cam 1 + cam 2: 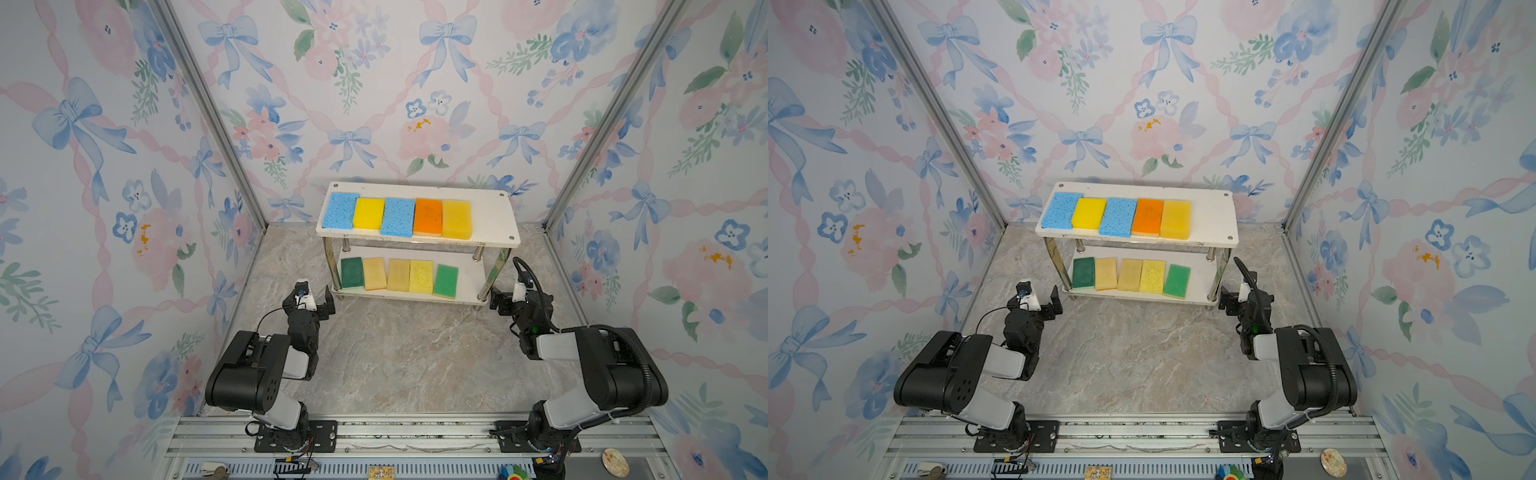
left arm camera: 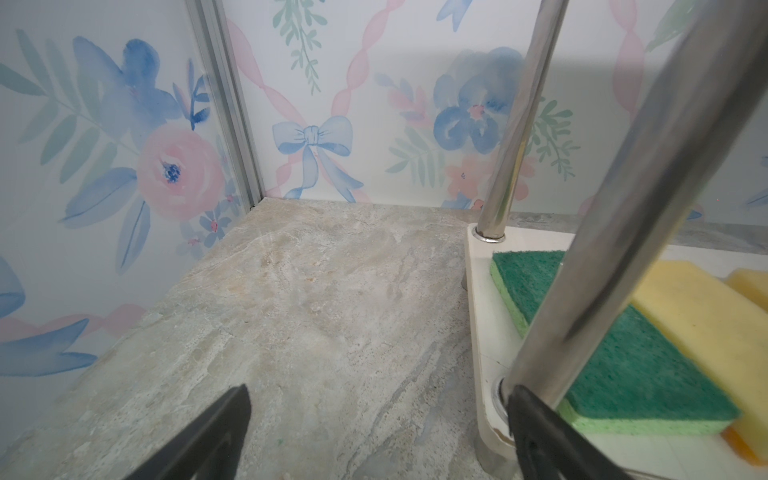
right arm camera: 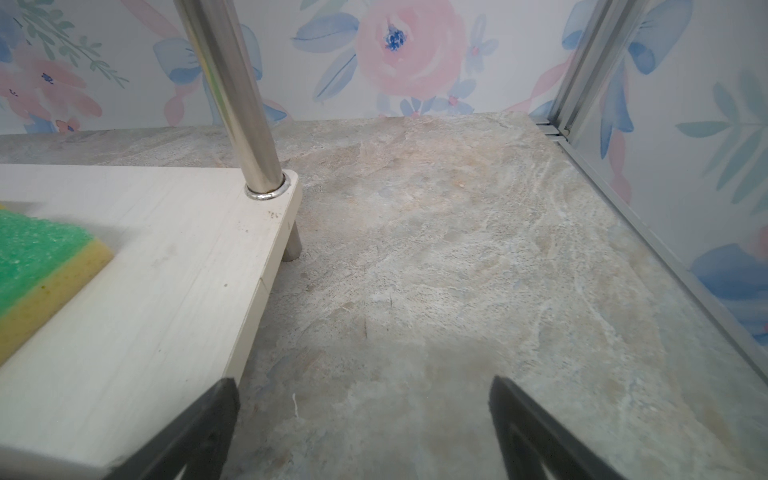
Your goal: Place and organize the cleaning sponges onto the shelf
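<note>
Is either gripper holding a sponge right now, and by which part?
Nothing held: left gripper and right gripper are both open and empty beside the shelf.

The white, chrome-legged shelf (image 1: pixel 494 216) stands between the left end effector (image 1: pixel 321 302) and the right end effector (image 1: pixel 498 301). Ten cleaning sponges (image 1: pixel 398 217) lie flat, five per tier, with the dark green sponge (image 1: pixel 352 272) nearest the left and the light green sponge (image 1: pixel 446 281) nearest the right.

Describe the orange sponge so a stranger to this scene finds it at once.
Find the white two-tier shelf against the back wall; five sponges lie in a row on its top board. Counting from the left in a top view, the orange sponge is fourth, between a blue sponge and a pale yellow sponge. Nothing else in that row is orange.
</note>
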`<state>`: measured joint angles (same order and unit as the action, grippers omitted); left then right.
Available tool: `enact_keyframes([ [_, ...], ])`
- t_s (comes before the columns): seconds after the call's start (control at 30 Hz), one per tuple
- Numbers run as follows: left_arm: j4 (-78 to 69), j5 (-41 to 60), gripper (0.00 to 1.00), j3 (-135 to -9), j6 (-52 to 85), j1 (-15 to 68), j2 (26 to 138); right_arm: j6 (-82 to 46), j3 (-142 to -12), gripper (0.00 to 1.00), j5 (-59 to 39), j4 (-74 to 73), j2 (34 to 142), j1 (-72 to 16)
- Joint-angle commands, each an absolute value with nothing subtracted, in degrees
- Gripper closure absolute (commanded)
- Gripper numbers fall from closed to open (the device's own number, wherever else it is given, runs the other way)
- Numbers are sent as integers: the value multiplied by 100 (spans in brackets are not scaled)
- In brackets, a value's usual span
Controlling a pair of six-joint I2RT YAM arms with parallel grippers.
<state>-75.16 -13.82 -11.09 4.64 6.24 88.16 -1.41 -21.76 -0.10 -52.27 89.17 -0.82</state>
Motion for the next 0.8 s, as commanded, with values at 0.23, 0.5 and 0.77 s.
enact_keyframes([
  [0.23, -7620, -1361, 2, -1093, 363, 650, 8841, -58, -2259, 3, 97, -5177, 8868, -104],
  [0.5, -7613, -1360, 2, -1090, 362, 650, 8837, -60, -2259, 3, 98, -5168, 8868, -105],
  [0.77, -7613, -1360, 2, -1092, 361, 650, 8841, -53, -2268, 3, 115, -5163, 8877, -113],
])
